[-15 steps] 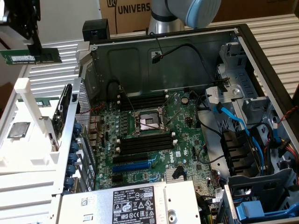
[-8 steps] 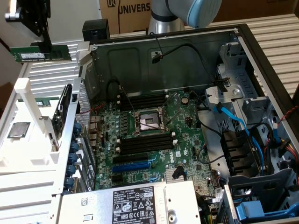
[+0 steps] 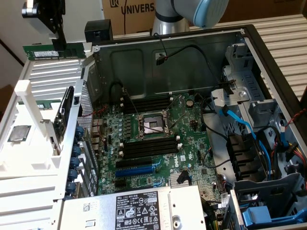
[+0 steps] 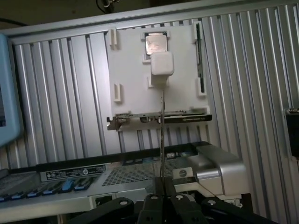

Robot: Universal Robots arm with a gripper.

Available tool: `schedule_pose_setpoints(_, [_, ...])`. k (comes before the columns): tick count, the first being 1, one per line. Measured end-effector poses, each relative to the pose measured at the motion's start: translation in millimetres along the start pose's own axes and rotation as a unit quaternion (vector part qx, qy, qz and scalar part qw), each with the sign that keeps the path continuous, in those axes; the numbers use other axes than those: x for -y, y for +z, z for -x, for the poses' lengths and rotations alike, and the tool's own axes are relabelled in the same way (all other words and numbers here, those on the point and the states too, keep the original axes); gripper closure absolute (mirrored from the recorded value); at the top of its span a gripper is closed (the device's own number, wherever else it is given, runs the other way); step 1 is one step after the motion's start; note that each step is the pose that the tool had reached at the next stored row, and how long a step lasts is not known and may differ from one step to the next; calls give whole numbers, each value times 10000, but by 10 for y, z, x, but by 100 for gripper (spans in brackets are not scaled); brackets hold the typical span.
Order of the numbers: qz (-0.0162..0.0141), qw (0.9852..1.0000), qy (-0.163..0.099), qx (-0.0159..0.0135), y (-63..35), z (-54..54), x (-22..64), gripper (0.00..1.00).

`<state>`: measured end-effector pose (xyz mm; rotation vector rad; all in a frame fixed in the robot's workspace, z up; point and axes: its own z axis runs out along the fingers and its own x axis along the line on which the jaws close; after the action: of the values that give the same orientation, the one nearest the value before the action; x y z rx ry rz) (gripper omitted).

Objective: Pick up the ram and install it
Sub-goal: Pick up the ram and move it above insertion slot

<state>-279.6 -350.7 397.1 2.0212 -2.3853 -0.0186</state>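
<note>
The ram (image 3: pixel 48 51) is a thin green stick with a pale label, held level in the air above the upper left corner of the open computer case (image 3: pixel 168 52). My gripper (image 3: pixel 60 46) is shut on its right part from above. In the wrist view the ram (image 4: pixel 161 135) shows edge-on as a thin line rising from between my gripper's (image 4: pixel 162 185) black fingers. The motherboard (image 3: pixel 192 129) lies inside the case, well below and to the exterior view's right of the ram, with long empty black memory slots (image 3: pixel 146 103) on either side of the processor socket (image 3: pixel 151 125).
A white parts holder (image 3: pixel 29 158) at the exterior view's left carries a processor chip (image 3: pixel 19 133) and an upright expansion card (image 3: pixel 65 115). A blue expansion slot (image 3: pixel 139 170), the power supply (image 3: pixel 139 211), cables (image 3: pixel 240 124) and drive cages (image 3: pixel 268 191) crowd the case.
</note>
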Motion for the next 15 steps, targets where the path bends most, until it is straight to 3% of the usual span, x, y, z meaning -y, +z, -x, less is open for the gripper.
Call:
schedule_pose_setpoints(10, [-1,10000,0,-4,-31,53,322,88])
schedule_pose_setpoints(15, [-1,10000,0,-4,-50,87,525,88])
